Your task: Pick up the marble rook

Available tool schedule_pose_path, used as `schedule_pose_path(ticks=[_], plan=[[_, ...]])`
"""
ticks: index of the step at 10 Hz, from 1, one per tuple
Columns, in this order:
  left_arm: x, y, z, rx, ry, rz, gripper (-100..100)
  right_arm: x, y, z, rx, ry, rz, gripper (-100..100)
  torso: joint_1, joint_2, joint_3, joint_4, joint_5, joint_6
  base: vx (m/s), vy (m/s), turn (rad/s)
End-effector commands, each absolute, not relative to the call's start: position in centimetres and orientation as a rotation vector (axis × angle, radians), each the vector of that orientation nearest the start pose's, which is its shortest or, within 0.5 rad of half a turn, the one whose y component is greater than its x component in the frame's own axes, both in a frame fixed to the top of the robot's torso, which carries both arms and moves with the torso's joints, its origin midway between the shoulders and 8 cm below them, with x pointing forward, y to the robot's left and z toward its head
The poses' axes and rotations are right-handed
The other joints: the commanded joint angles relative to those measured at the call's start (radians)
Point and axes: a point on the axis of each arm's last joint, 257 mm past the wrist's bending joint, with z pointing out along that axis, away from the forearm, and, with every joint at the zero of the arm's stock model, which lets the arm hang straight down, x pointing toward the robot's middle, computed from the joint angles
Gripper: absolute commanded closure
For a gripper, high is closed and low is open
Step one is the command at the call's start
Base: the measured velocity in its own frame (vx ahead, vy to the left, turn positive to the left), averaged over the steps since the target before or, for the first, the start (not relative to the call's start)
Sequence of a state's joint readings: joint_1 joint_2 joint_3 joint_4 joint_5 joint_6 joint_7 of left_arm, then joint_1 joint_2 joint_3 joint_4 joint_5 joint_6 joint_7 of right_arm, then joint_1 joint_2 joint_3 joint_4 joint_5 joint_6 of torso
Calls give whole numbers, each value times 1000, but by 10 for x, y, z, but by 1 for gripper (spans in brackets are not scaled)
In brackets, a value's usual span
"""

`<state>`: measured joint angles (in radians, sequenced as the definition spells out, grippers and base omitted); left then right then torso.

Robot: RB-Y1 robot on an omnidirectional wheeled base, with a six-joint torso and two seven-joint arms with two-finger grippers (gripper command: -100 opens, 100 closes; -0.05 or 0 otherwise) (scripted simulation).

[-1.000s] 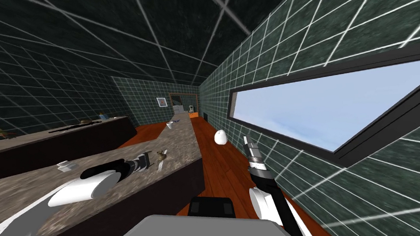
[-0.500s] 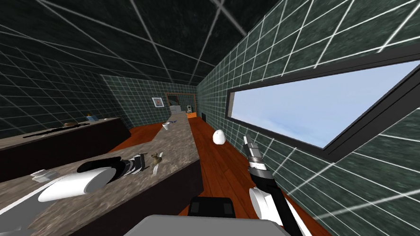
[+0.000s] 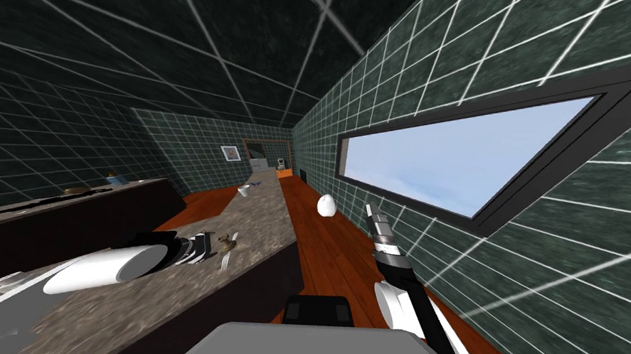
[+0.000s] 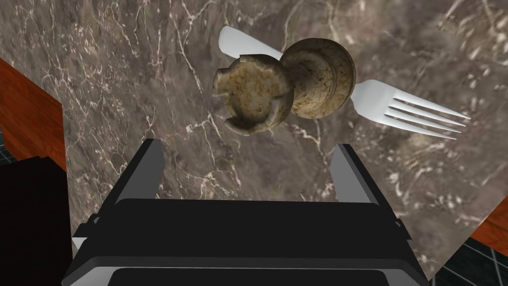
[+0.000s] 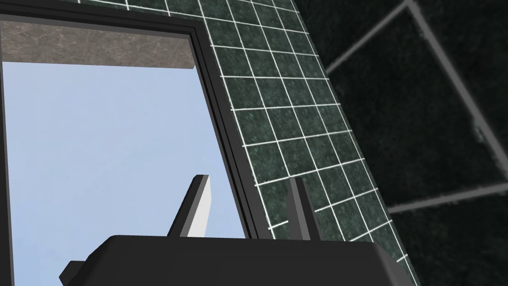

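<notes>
The rook (image 4: 278,87) is a mottled tan and brown stone piece with a notched top. It rests on the brown veined countertop (image 4: 124,74), across the handle of a white fork (image 4: 412,107). My left gripper (image 4: 248,159) hovers just short of it, open, with the rook beyond its fingertips and roughly centred between them. In the head view the left gripper (image 3: 202,245) lies over the counter beside the rook (image 3: 226,244), near the counter's corner. My right gripper (image 3: 371,216) is raised over the floor near the tiled wall, open and holding nothing (image 5: 248,206).
The counter's edge (image 3: 270,250) drops to a wooden floor (image 3: 321,256) right of the rook. A white egg-shaped thing (image 3: 326,205) is further along the floor. A white cup (image 3: 243,190) stands far down the counter, and a small white object (image 3: 7,281) at its near left. A second counter (image 3: 60,208) runs behind.
The whole head picture has slid leftward, so my head or base has turned. The left gripper keeps its place beside the rook. The right arm is unchanged.
</notes>
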<state>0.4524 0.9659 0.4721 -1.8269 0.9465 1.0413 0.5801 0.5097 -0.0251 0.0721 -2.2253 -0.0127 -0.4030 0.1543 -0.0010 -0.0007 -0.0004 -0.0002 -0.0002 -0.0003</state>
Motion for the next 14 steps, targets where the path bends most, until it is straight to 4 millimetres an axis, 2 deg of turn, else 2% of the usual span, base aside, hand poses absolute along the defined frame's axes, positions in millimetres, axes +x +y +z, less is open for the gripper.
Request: schedule_pose_path(ticks=[1,7,14], plan=[[315,584,-248,-2429,1048,-596,-100,371,-259,-25,715,787,1201,0,0,0,0,0,0,0,14,-11,-37],[294,597,-233,-2555,1000,-476,-100,371,-259,-25,715,787,1201,0,0,0,0,0,0,0,14,-14,-66],[262,603,-230,-2697,947,-331,-100,371,-259,-25,715,788,1200,0,0,1,0,0,0,-1,13,-17,-40]])
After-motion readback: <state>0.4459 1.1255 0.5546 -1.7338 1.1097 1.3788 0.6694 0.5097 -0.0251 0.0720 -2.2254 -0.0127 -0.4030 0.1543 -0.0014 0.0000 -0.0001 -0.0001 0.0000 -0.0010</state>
